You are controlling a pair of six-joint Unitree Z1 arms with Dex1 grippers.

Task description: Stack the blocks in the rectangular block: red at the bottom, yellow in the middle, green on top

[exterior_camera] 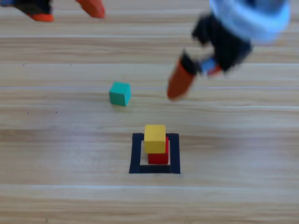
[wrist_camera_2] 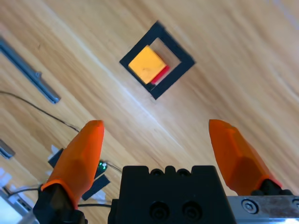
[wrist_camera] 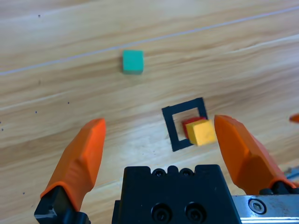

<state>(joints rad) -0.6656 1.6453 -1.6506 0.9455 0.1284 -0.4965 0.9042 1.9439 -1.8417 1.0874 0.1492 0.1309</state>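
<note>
Stacking so far: the yellow block (exterior_camera: 154,138) is sitting on the red block (exterior_camera: 159,156) inside the black square (exterior_camera: 136,154). Red is going at the bottom, so this part looks done.
Green block: the green block (exterior_camera: 120,93) is lying alone on the table (exterior_camera: 56,158), well apart from the square. It is the last one and needs to go on top.
Right gripper: the right gripper (exterior_camera: 194,77) is hanging in the air with nothing between its jaws, and they are spread wide. The green block is off to its side, near. The stack is nearer, in front of it. I think it is staying wide open because it has let go of the yellow block.
Left gripper: the left gripper (exterior_camera: 67,11) is waiting at the far edge, jaws apart and holding nothing.
Right wrist view: it is showing the yellow block (wrist_camera_2: 146,65) from above, hiding most of the red block (wrist_camera_2: 161,74), so the yellow one is sitting a bit off to one side. The green block is not showing here.
Left wrist view: it is showing the green block (wrist_camera: 133,61) far ahead, and the stack close to one jaw.
High view: this one is showing both grippers and all three blocks together.
</note>
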